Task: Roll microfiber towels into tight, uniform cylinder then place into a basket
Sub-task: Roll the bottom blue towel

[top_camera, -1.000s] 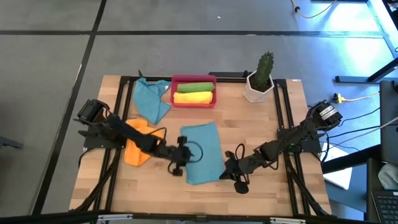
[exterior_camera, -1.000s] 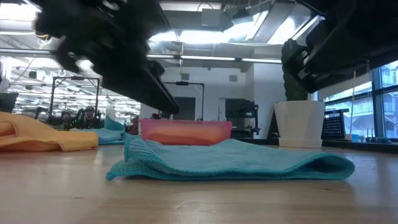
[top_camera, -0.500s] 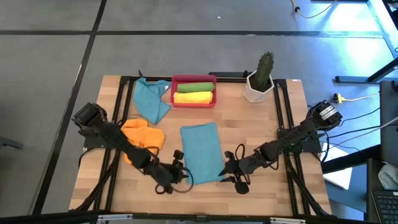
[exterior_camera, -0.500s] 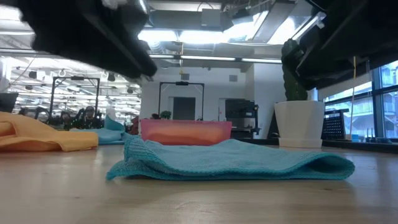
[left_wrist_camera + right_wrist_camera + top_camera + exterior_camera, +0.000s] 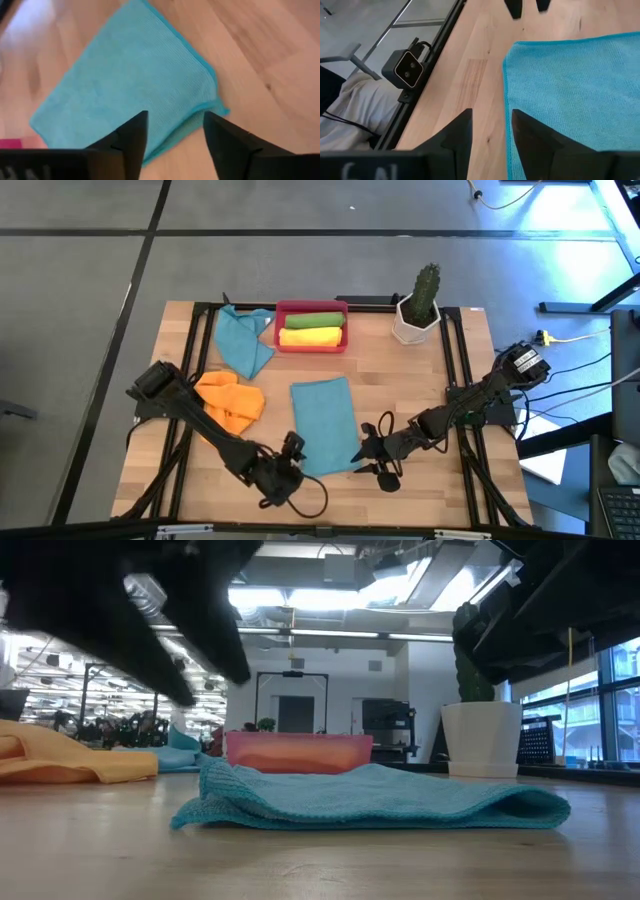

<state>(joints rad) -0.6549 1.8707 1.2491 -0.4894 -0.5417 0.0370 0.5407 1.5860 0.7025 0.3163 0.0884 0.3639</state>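
On the wooden tabletop (image 5: 400,380) a teal towel (image 5: 326,423) lies flat and folded in the middle, one long edge toward each arm. The left end effector (image 5: 293,448) hangs just above the towel's near left corner, its two dark fingers (image 5: 131,134) spread apart with nothing between them; the wrist view shows the corner of the cloth lying below the gap, untouched. The right end effector (image 5: 364,456) hovers above the towel's near right corner, its fingers (image 5: 460,134) also parted and empty, with the towel's edge just beside them and bare wood under the gap. In the low view the teal towel (image 5: 370,798) rests on the wood with its near edge slightly rumpled. An orange towel (image 5: 230,397) lies crumpled to the left, close to the left arm, and a second teal towel (image 5: 243,340) lies loosely at the back left, touching the corner of the red basket (image 5: 311,308). Inside the basket lie two rolled towels side by side, a green roll (image 5: 313,320) at the back and a yellow roll (image 5: 310,337) in front. A cactus in a white pot (image 5: 416,315) stands to the right of the basket.
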